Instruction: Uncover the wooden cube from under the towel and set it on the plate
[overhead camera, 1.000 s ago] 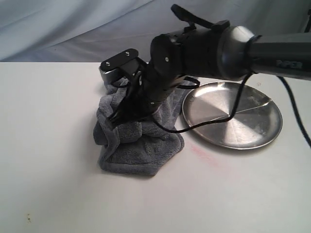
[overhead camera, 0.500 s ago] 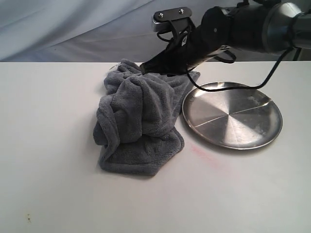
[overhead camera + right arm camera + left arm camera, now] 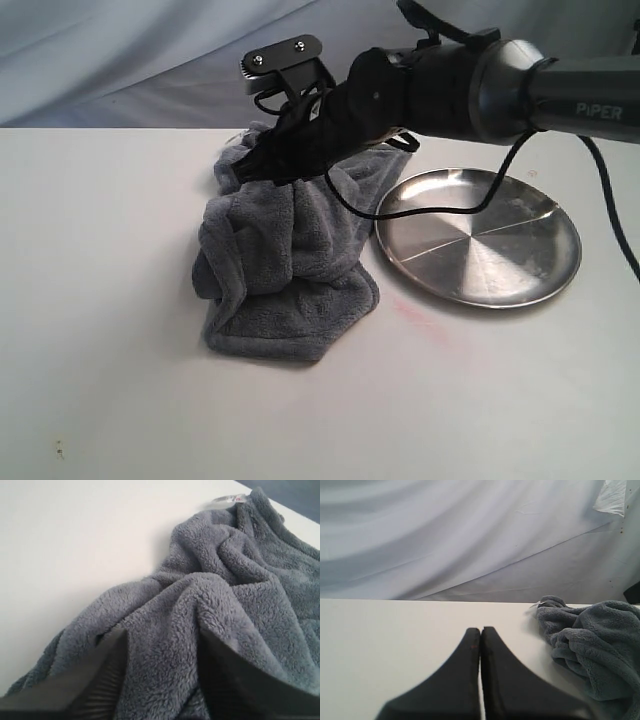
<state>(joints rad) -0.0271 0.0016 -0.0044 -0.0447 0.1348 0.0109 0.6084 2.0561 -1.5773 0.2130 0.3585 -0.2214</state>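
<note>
The dark grey towel (image 3: 285, 265) lies bunched in a heap left of the shiny steel plate (image 3: 500, 270), which has nothing on it. The wooden cube is hidden. My right gripper (image 3: 255, 175) reaches across to the towel's far upper part. In the right wrist view its jaws (image 3: 162, 632) stand apart, above the plush with nothing between them. My left gripper (image 3: 480, 629) is shut and empty, high over the bare table, with the towel (image 3: 595, 645) off to one side. It does not show in the exterior view.
The white table (image 3: 110, 300) spreads bare to the left of and in front of the towel. A faint pink smear (image 3: 415, 315) marks it near the plate's front rim. Pale draped cloth (image 3: 150, 60) hangs behind the table.
The right gripper left the towel's middle, rose toward the back, then came back left and down toward the towel's far part. Its jaws have parted.
</note>
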